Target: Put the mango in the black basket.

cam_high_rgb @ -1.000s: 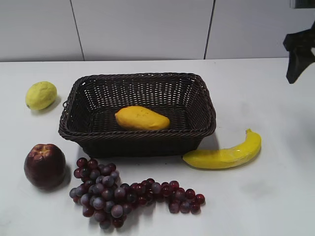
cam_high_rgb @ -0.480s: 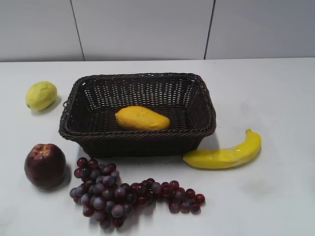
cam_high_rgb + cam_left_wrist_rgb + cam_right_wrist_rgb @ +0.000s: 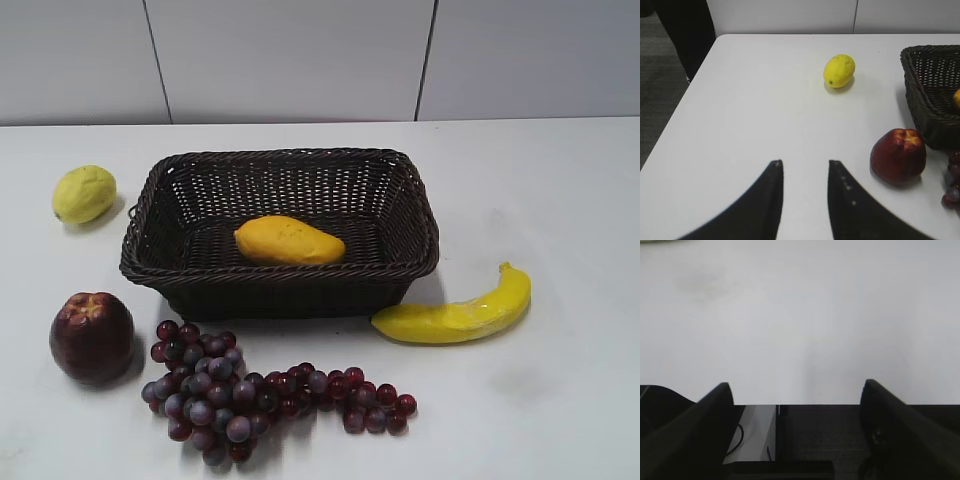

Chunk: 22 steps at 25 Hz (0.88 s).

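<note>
1. White table (image 3: 560, 200), pale panelled wall behind; dark floor past the edge in the left wrist view.
2. Left gripper (image 3: 805, 172): jaws slightly parted, empty, lemon (image 3: 839, 70) ahead, apple (image 3: 898, 156) to their right.
3. Right gripper (image 3: 796, 395): jaws wide apart, empty, only bare tabletop ahead.
4. Mango (image 3: 288, 241) lying inside black basket (image 3: 400, 262), clear of both jaws.

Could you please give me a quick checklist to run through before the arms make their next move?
1. Mango lies inside the black basket: ok.
2. Left hand open, holding nothing: ok.
3. Right hand open, holding nothing: ok.
4. Both arms out of the exterior view, clear of the basket: ok.
5. Banana outside the basket, beside its right front corner: ok.
6. Mango resting stably: ok.
</note>
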Tool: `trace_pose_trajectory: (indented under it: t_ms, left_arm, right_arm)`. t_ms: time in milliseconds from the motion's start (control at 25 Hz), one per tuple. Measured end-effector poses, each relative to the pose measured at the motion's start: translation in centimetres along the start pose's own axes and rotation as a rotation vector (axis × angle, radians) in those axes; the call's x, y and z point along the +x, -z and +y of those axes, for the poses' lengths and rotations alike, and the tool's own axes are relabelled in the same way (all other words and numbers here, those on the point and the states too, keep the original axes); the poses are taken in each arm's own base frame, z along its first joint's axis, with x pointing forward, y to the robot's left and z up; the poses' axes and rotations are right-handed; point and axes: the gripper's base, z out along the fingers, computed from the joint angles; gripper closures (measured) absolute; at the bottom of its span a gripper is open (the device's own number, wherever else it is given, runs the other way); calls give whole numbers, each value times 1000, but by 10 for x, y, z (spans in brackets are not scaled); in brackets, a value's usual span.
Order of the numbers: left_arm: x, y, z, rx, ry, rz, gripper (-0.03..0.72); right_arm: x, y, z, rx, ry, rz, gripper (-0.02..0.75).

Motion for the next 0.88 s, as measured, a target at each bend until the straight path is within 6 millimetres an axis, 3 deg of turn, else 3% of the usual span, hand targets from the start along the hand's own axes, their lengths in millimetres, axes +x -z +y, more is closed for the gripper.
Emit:
trace_pose_trajectory:
  t_ms: [480, 880]
  left_arm:
    - [0, 0, 0, 0, 0, 0, 448]
    - [0, 0, 0, 0, 0, 0, 448]
  right_arm:
    - [72, 15, -4, 0, 2, -223, 142]
    - [109, 43, -6, -13, -2, -536, 143]
